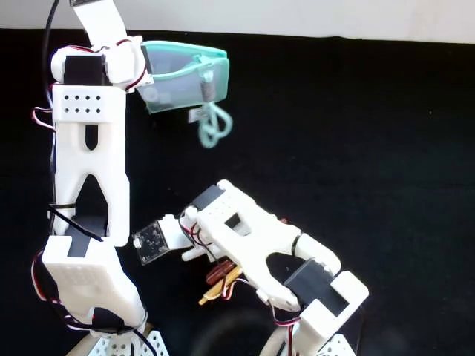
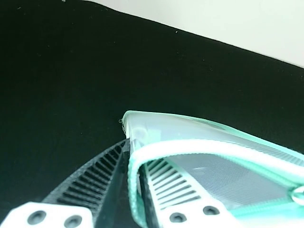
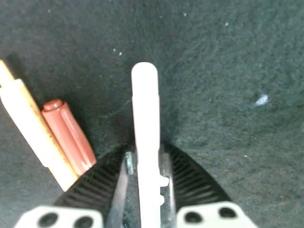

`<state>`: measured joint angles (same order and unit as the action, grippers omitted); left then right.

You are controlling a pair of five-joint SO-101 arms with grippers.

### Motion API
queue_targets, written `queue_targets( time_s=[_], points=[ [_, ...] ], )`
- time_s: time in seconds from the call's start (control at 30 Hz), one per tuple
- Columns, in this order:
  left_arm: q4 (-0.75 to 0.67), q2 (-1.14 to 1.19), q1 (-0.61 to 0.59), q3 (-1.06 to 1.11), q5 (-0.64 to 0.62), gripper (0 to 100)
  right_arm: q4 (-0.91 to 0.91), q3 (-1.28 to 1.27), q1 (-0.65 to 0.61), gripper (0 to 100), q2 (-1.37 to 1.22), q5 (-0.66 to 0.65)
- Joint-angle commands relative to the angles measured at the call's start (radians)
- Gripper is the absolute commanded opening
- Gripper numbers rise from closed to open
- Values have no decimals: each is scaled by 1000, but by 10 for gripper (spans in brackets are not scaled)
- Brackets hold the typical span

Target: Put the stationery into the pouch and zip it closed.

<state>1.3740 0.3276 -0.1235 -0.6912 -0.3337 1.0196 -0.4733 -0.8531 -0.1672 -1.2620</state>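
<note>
My left fingers (image 2: 95, 173) are clamped on one end of the mint-green pouch (image 2: 199, 142), one finger on each side of its edge, so that the far finger shows through the see-through wall. From above, my left arm (image 1: 89, 148) stretches away toward the far side of the black tabletop (image 1: 356, 163), and the pouch (image 1: 182, 74) sticks out sideways from its end, near the tabletop's far edge. A looped green cord (image 1: 214, 126) hangs from the pouch on the side nearer my base. I cannot tell whether the zip is open or closed.

My right fingers (image 3: 102, 173) are closed on a white pen (image 3: 145, 118), which runs straight out between them with its rounded tip pointing away over the tabletop (image 3: 228, 71). Just beside it lie two more pens, touching each other along their length: a red-brown pen (image 3: 69, 135) nearer my fingers and a pale orange pen (image 3: 31, 128) on its outer side. From above, my right arm (image 1: 260, 237) is folded low on the near side, well apart from the pouch, and the red-brown pen (image 1: 221, 273) and the pale orange pen (image 1: 215, 293) peek out from under it
</note>
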Motion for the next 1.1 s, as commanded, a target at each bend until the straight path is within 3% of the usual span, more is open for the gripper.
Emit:
queue_targets(
  time_s=[0.0, 0.17, 0.73, 0.87, 1.07],
  points=[
    [-12, 1, -4, 5, 2, 7, 1, -2, 15, 8, 5, 41],
    [-12, 1, -5, 5, 2, 7, 1, 8, 71, 8, 19, 129],
    [-6, 1, -2, 5, 0, 7, -2, 58, 430, 8, 403, 624],
    [-6, 1, -1, 5, 0, 7, -2, 170, 486, 7, 498, 833],
    [-6, 1, -1, 7, 0, 7, -22, 506, 470, 7, 509, 1269]
  ],
)
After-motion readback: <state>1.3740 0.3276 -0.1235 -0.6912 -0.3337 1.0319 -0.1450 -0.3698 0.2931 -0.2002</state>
